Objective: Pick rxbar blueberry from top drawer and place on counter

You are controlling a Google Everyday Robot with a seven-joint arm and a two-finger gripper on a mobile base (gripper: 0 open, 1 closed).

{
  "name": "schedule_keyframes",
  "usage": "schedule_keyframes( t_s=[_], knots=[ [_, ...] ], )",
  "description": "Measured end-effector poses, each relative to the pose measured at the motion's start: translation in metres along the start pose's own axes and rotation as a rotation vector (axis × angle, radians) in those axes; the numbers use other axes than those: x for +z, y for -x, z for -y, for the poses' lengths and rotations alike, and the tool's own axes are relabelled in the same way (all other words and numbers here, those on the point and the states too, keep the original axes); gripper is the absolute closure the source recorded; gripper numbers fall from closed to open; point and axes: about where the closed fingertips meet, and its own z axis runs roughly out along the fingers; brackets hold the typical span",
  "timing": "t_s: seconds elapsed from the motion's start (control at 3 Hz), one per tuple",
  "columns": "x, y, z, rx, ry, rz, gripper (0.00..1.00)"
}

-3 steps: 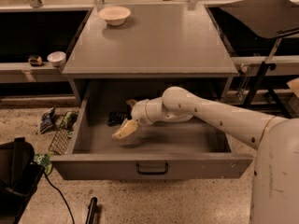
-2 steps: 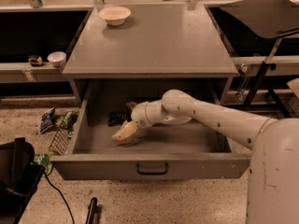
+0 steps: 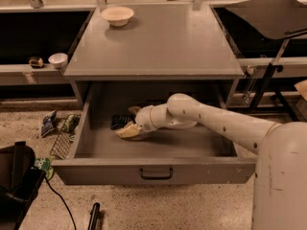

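Note:
The top drawer (image 3: 153, 169) of the grey cabinet is pulled out, its dark bar handle (image 3: 156, 174) at the front. The rxbar blueberry (image 3: 119, 122), a dark flat wrapper, lies on the drawer floor at the back left. My gripper (image 3: 129, 121) is down inside the drawer right beside the bar. It is open, with one pale finger (image 3: 125, 131) in front of the bar and the other (image 3: 134, 110) behind it. The bar's right end is hidden by the gripper. The counter (image 3: 158, 40) is the flat grey top above the drawer.
A cream bowl (image 3: 117, 15) sits at the counter's back left. Dark side shelves flank the cabinet; the left one holds a small white cup (image 3: 58, 60). Snack packets (image 3: 48, 123) and a wire rack (image 3: 62, 140) lie on the floor left of the drawer. A black bag (image 3: 17, 181) is at bottom left.

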Motion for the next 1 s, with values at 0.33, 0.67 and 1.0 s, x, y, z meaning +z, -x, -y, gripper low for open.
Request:
schedule_keyframes(
  t_s=[0.33, 0.67, 1.0],
  knots=[
    [-0.0044, 0.0000, 0.0006, -0.006, -0.010, 0.009, 0.65],
    [-0.0062, 0.0032, 0.0004, -0.006, -0.010, 0.009, 0.88],
    [-0.0123, 0.0056, 0.0010, -0.025, -0.024, 0.018, 1.00]
  ],
)
